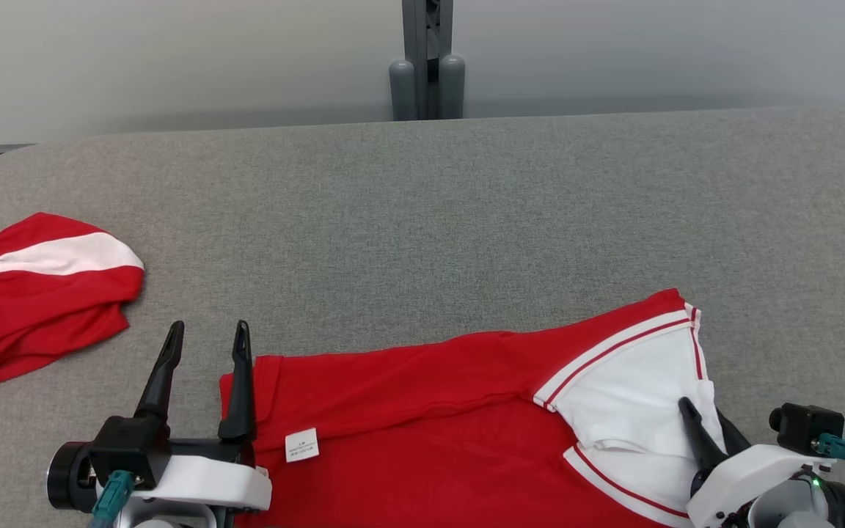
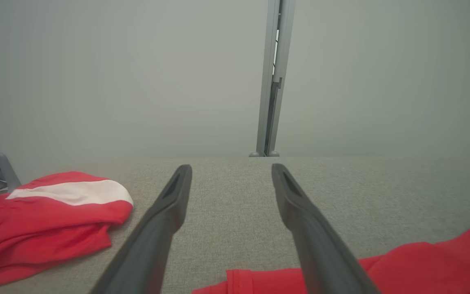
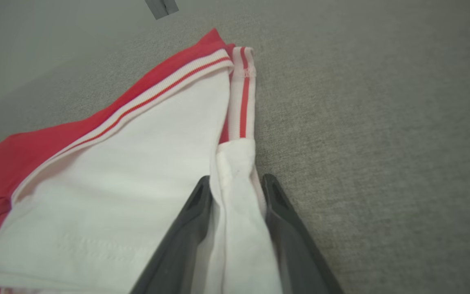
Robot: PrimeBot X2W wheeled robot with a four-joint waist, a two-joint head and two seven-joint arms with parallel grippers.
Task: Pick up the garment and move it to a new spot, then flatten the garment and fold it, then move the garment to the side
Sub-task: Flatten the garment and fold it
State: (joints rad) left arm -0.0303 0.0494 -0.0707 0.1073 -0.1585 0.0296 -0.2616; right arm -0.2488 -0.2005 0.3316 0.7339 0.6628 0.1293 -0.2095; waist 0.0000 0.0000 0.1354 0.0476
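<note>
The garment [image 1: 430,411] is a red shirt with a white, red-striped sleeve, lying spread along the near edge of the grey table [image 1: 422,205]. My right gripper [image 1: 697,411] sits on the white sleeve at the garment's right end. In the right wrist view a raised fold of that white cloth [image 3: 239,212] lies between the closing right gripper [image 3: 237,179] fingers. My left gripper [image 1: 208,328] stands open at the garment's left edge, above its hem corner [image 2: 243,281], and the left gripper [image 2: 231,168] holds nothing.
A second red and white garment [image 1: 34,293] lies bunched at the table's left edge, also seen in the left wrist view [image 2: 43,220]. A grey post [image 1: 428,73] stands behind the table's far edge. Bare grey table stretches beyond the shirt.
</note>
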